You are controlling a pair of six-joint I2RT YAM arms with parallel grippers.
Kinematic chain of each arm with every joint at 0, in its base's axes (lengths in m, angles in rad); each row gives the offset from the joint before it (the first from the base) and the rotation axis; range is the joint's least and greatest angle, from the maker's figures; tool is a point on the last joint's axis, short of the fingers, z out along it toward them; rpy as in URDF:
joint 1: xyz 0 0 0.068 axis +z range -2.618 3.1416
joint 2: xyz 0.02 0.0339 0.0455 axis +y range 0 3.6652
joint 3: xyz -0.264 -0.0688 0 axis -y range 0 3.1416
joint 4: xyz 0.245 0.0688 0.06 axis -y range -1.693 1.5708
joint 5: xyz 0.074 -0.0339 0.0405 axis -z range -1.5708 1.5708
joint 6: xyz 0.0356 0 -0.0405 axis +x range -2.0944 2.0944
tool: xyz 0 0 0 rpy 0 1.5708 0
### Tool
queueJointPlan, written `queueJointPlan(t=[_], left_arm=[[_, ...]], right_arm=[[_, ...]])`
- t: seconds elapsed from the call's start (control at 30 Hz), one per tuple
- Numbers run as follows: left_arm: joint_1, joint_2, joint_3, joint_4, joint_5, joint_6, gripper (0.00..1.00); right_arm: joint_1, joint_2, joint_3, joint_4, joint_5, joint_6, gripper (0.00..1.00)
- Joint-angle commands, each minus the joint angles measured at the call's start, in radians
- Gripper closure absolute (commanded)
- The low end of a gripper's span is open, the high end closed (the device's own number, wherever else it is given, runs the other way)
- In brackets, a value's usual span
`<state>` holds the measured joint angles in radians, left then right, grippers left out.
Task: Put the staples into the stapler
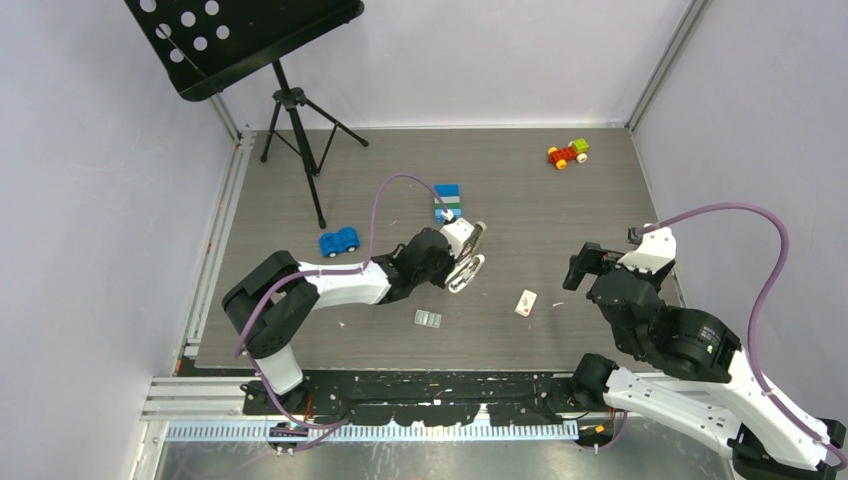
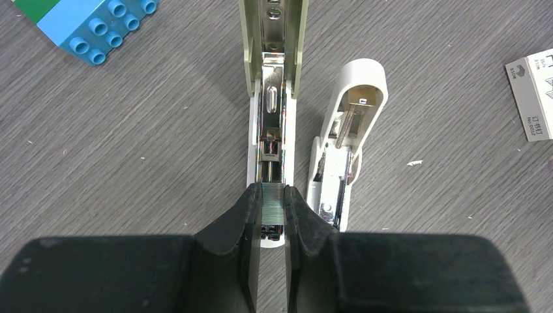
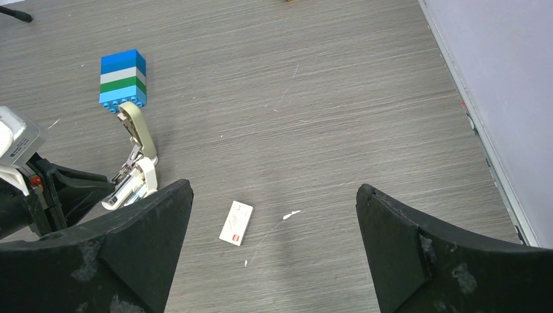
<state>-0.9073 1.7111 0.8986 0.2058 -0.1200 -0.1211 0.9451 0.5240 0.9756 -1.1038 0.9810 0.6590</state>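
Observation:
In the left wrist view my left gripper (image 2: pixel 272 194) is shut on the staples (image 2: pixel 272 207), a short silvery strip held over the near end of the stapler's open metal channel. The stapler (image 2: pixel 272 124) lies open on the table, its beige-grey top (image 2: pixel 270 39) swung away from me. A smaller white stapler lies just to its right. From above, the left gripper (image 1: pixel 460 263) is at the stapler (image 1: pixel 472 243). The white red-marked box (image 1: pixel 526 302) lies between the arms. My right gripper (image 1: pixel 588 266) is open and empty, above the table near the box (image 3: pixel 236 222).
A second small silvery strip (image 1: pixel 428 318) lies on the table in front of the left arm. A stack of blue, white and green blocks (image 1: pixel 447 201) stands just behind the stapler. A blue toy car (image 1: pixel 339 241), a red-yellow toy car (image 1: pixel 567 153) and a music stand (image 1: pixel 292 100) are farther off.

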Motion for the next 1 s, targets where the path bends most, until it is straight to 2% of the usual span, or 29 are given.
queueJointPlan(t=[0.0, 0.37, 0.97], left_arm=[[0.007, -0.019, 0.0, 0.037, 0.007, 0.022, 1.0], [0.009, -0.059, -0.002, 0.029, 0.003, 0.041, 1.0], [0.018, -0.014, -0.002, 0.032, 0.042, 0.032, 1.0]], right_arm=[[-0.002, 0.015, 0.0, 0.029, 0.009, -0.003, 0.0], [-0.003, 0.019, 0.0, 0.03, 0.009, -0.003, 0.0], [-0.002, 0.026, 0.0, 0.029, 0.005, -0.003, 0.0]])
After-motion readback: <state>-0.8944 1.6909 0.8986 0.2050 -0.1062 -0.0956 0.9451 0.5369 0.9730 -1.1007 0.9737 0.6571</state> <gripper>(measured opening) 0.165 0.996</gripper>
